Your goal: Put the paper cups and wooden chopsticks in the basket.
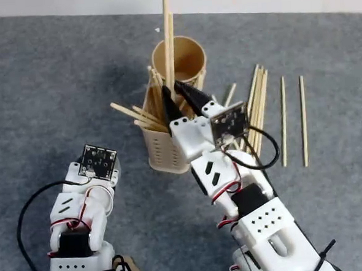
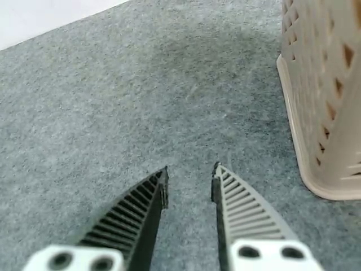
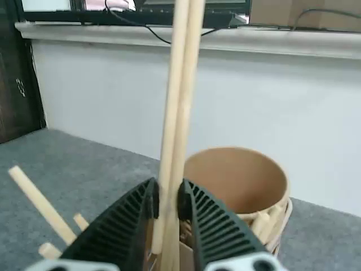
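A beige slotted basket (image 1: 163, 149) stands mid-table with a brown paper cup (image 1: 179, 59) in its far end and several wooden chopsticks sticking out. My right gripper (image 1: 180, 97) hangs over the basket, shut on two upright chopsticks (image 1: 168, 32); in the right wrist view the chopsticks (image 3: 179, 101) rise between its fingers (image 3: 197, 226), just in front of the cup (image 3: 237, 180). More loose chopsticks (image 1: 257, 100) lie on the mat right of the basket. My left gripper (image 2: 189, 178) is open over bare mat, the basket's wall (image 2: 324, 96) beside it.
Two single chopsticks (image 1: 294, 121) lie apart at the far right. The grey mat (image 1: 49, 88) is bare to the left of the basket. A pale wall (image 3: 84, 90) and sill stand behind the table.
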### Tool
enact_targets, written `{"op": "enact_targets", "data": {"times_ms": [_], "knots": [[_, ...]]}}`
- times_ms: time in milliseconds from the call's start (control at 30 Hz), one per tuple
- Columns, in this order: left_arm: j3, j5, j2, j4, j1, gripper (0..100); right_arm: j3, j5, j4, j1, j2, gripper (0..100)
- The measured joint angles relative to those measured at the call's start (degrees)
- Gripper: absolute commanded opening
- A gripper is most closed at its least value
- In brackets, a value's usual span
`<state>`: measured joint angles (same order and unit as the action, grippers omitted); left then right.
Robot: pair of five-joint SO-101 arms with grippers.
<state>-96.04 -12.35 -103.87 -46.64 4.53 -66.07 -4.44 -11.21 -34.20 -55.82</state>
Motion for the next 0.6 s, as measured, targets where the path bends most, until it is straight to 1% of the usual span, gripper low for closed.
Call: {"op": "enact_targets", "data": {"times_ms": [233,267,333,433,467,500,600], "knots": [[0.0,0.0,0.0,0.0,0.0,16,0.0,-0.4,0.0,0.0,-1.5,1.3],[0.0,0.0,0.0,0.0,0.0,16,-0.1,-0.6,0.0,0.0,-2.4,2.6],[0.0,0.0,0.0,0.0,0.0,16,-0.1,-0.8,0.6,0.0,-4.6,8.5],[0.0,0.0,0.0,0.0,0.0,16,-0.1,-0.6,6.9,0.0,-8.1,17.7],[0.0,0.0,0.0,0.0,0.0,16,-0.1,0.6,9.5,0.0,-9.1,19.9],[0.0,0.0,0.0,0.0,0.0,16,0.1,2.3,12.1,0.0,-10.2,21.4],[0.0,0.0,0.0,0.0,0.0,16,2.2,7.9,19.0,0.0,-11.7,21.7]]}}
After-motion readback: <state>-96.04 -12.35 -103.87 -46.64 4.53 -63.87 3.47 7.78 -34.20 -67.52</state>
